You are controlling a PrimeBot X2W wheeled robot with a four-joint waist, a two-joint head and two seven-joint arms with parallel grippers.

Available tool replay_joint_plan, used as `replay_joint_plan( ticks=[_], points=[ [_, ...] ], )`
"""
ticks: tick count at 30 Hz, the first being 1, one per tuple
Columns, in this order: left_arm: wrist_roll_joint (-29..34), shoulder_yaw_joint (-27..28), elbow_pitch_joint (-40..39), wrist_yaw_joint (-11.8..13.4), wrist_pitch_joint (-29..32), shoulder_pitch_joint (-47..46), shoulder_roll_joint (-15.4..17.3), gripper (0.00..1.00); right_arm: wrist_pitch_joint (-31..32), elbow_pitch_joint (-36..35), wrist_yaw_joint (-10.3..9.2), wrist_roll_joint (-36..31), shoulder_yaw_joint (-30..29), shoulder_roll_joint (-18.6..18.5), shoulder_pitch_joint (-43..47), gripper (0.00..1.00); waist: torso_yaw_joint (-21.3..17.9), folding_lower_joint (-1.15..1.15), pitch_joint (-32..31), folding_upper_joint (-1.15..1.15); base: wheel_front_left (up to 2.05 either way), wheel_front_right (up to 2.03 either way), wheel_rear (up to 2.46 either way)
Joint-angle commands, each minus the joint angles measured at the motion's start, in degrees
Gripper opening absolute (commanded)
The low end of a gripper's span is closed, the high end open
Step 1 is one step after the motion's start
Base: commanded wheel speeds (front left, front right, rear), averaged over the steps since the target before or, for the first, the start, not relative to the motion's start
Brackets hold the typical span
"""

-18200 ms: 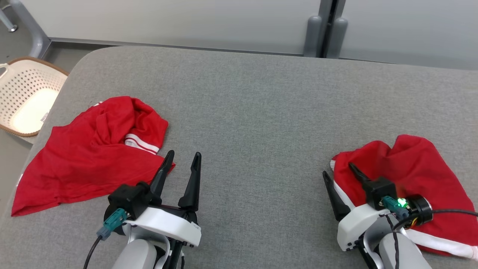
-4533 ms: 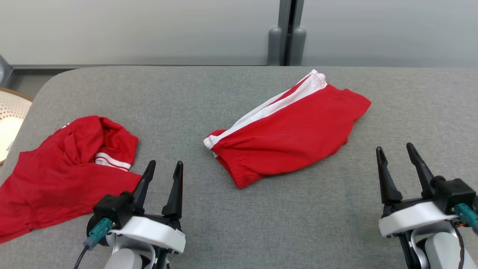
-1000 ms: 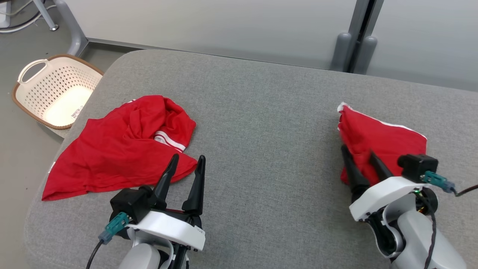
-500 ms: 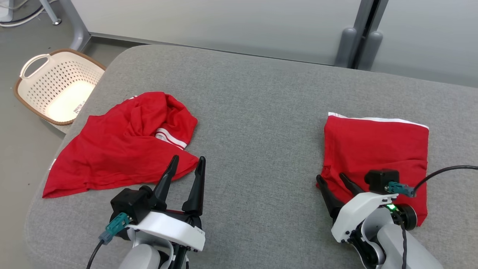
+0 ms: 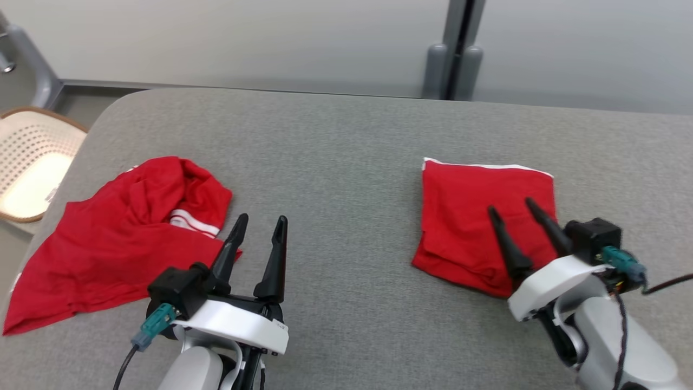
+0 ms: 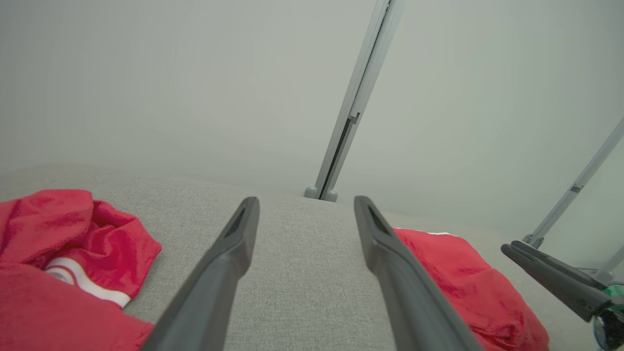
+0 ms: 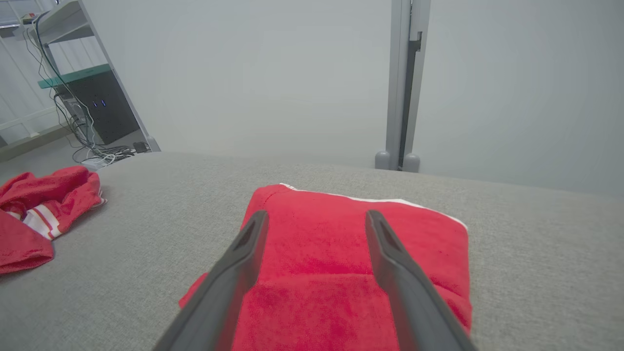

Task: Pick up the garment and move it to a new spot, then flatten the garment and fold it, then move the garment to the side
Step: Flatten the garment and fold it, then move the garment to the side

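The garment (image 5: 476, 216), red shorts with a white stripe along the far edge, lies folded into a rough square on the right of the grey table (image 5: 346, 141). My right gripper (image 5: 511, 206) hovers over its near edge, open, with nothing between the fingers; the right wrist view looks down on the folded garment (image 7: 351, 243) between the open fingers (image 7: 234, 273). My left gripper (image 5: 261, 221) stands open at the lower left, empty, beside the other red cloth. In the left wrist view the garment (image 6: 463, 278) lies to the right of the fingers.
A crumpled red shirt with white trim (image 5: 119, 227) lies on the table's left side. A cream perforated basket (image 5: 32, 162) stands on the floor past the left edge. A grey wall with a post (image 5: 455, 59) runs behind the table.
The right gripper has lifted a little above the folded garment's near edge. The head camera has swung, shifting the whole scene leftward. The left arm is unmoved.
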Motion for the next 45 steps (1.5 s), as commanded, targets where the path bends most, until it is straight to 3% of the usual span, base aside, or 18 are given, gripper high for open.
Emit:
replay_joint_plan(
  ticks=[1,6,12,23,30,45],
  points=[
    [0.6,0.6,-0.6,-0.3,0.0,-0.8,0.2,1.00,-0.7,-0.7,-0.02,-1.8,-1.2,-0.9,-0.1,1.00,-1.8,0.00,-0.4,0.00,0.00,0.00,0.00],
    [1.1,2.2,-1.2,-0.2,0.0,-1.5,0.2,1.00,-1.5,-5.8,-0.02,-10.1,-10.6,-2.1,2.9,1.00,-4.5,0.00,-0.4,0.00,0.00,0.00,0.00],
    [2.9,3.7,-0.7,0.2,0.0,-0.6,0.3,1.00,-1.4,-16.4,-0.02,-19.4,-21.6,1.4,10.5,1.00,-6.4,0.00,-0.3,0.00,0.00,0.00,0.00],
    [10.0,5.3,-1.4,1.0,0.0,1.5,0.3,1.00,-1.4,-22.3,-0.02,-24.6,-26.0,5.9,16.7,1.00,-7.7,0.00,0.1,0.00,0.00,0.00,0.00],
    [10.0,4.9,-2.4,1.4,0.0,0.3,0.2,1.00,-1.4,-21.3,-0.02,-24.4,-26.2,6.3,15.2,1.00,-6.7,0.00,1.8,0.00,0.00,0.00,0.00],
    [7.6,0.6,-2.3,1.1,0.0,-2.9,0.2,1.00,5.1,-5.5,-0.02,-12.3,-28.3,7.6,6.1,1.00,0.3,0.00,8.5,0.00,0.00,0.00,0.00]
  ],
)
